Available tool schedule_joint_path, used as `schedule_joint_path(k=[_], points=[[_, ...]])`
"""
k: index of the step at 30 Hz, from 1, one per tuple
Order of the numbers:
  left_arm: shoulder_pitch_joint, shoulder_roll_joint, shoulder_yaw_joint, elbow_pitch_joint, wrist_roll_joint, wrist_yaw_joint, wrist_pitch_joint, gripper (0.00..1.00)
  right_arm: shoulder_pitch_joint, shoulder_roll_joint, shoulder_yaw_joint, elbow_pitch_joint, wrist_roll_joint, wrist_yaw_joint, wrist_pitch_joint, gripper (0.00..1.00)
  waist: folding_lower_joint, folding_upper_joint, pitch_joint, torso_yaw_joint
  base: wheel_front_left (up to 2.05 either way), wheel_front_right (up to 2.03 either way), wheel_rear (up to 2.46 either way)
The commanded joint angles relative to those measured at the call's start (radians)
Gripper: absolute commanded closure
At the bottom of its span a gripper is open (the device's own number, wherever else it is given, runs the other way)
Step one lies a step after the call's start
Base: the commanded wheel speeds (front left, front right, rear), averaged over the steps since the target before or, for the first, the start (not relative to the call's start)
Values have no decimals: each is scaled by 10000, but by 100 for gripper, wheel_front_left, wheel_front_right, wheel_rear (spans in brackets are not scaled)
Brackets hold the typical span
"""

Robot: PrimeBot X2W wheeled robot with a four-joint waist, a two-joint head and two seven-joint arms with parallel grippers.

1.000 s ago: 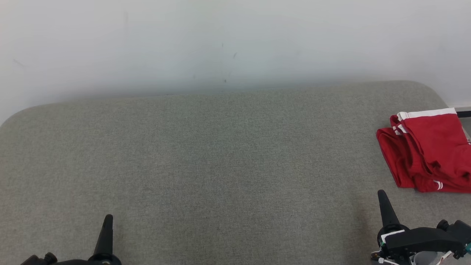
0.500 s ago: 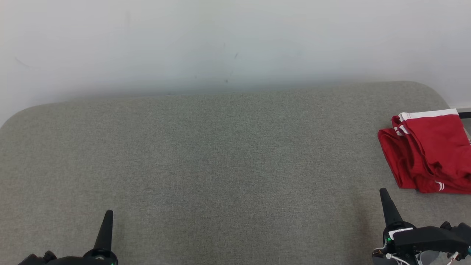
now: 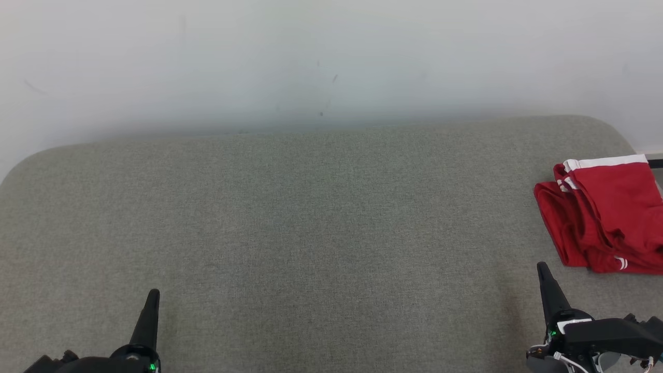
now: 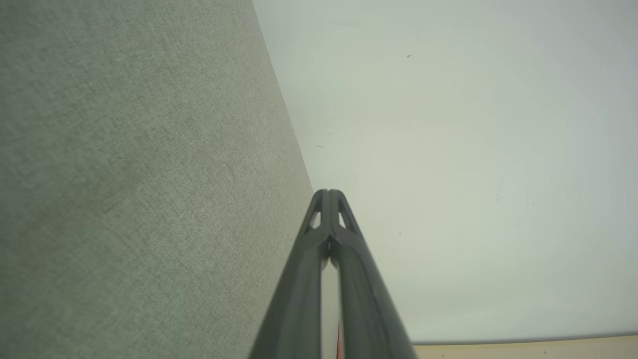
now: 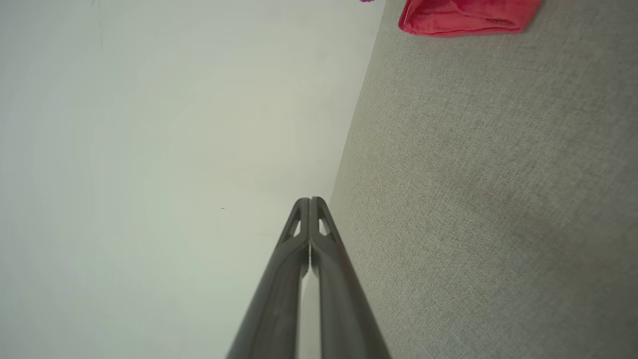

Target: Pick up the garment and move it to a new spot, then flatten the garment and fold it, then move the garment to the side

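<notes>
The garment [image 3: 606, 212] is red with white stripes and lies folded at the right edge of the grey cushioned surface [image 3: 311, 223]. The right wrist view catches its red edge [image 5: 466, 17] at the top. My right gripper [image 3: 543, 269] stands at the lower right, a short way in front of the garment, shut and holding nothing; its tips [image 5: 310, 201] meet. At the lower left my left gripper [image 3: 153, 295] is shut too, with its tips [image 4: 329, 192] pressed together and nothing between them.
A pale wall [image 3: 311, 62] rises behind the grey surface. The surface's rounded corners [image 3: 611, 127] show at the far right and far left. A dark bar [image 3: 655, 163] shows just past the garment at the right edge.
Both grippers have crept a little forward over the surface, still shut. The whole picture has shifted slightly, so the camera has moved. The garment lies as before.
</notes>
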Motion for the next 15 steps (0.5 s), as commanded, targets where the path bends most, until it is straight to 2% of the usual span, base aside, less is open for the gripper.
schedule_joint_path(k=[1, 15], points=[[-164, 52, 32, -17, -250, -65, 59, 100, 44, 32, -55, -91, 226, -18, 57, 100, -1, 0, 0, 4, 0, 0, 0], [-274, 59, 79, 43, -1266, -116, 339, 100, 78, 110, -234, -238, 1181, -21, 325, 100, -1, 0, -5, 54, 0, 0, 0]])
